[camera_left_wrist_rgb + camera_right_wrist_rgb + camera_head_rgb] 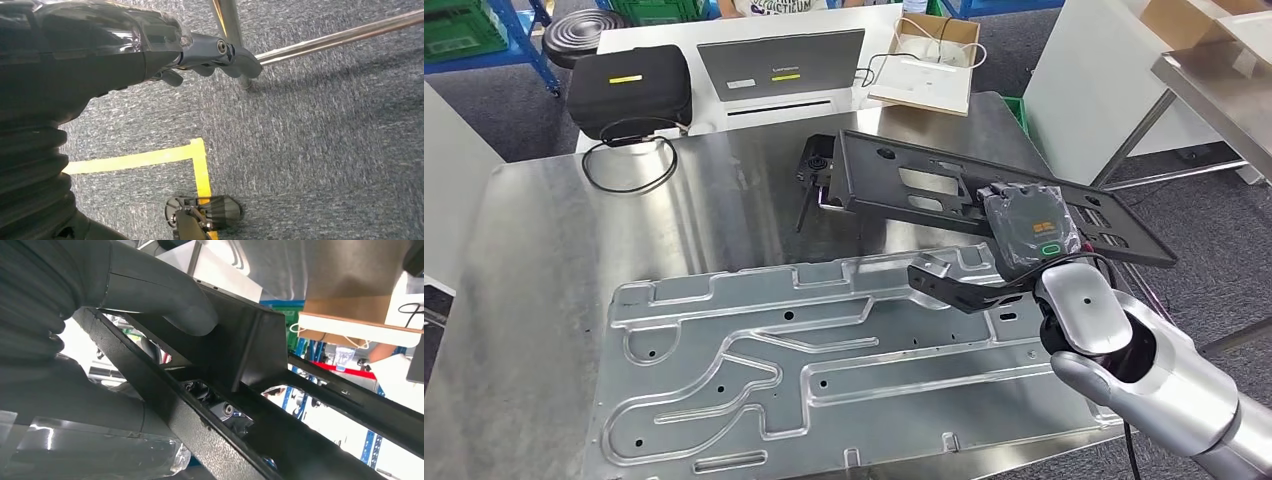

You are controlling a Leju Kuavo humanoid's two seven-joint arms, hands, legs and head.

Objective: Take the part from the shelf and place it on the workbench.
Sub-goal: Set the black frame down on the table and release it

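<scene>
The part is a long black metal frame (pixel 924 185) with cut-out windows, held tilted above the steel workbench (pixel 534 260). My right hand (pixel 1027 228) grips it near its middle, with the thumb (pixel 170 300) pressed on the frame's black bar (pixel 165 390) in the right wrist view. The frame's far left end, beside a small black block (pixel 815 166), hangs just over the bench top. My left hand (pixel 210 57) hangs beside my body over the carpet, holding nothing, its fingers curled in.
A large embossed aluminium panel (pixel 824 370) covers the near half of the bench. Behind stand a black case (pixel 629 85), a laptop (pixel 781 62), a cable loop (pixel 629 160) and a cardboard box (pixel 929 60). Another steel table (pixel 1214 85) is at right.
</scene>
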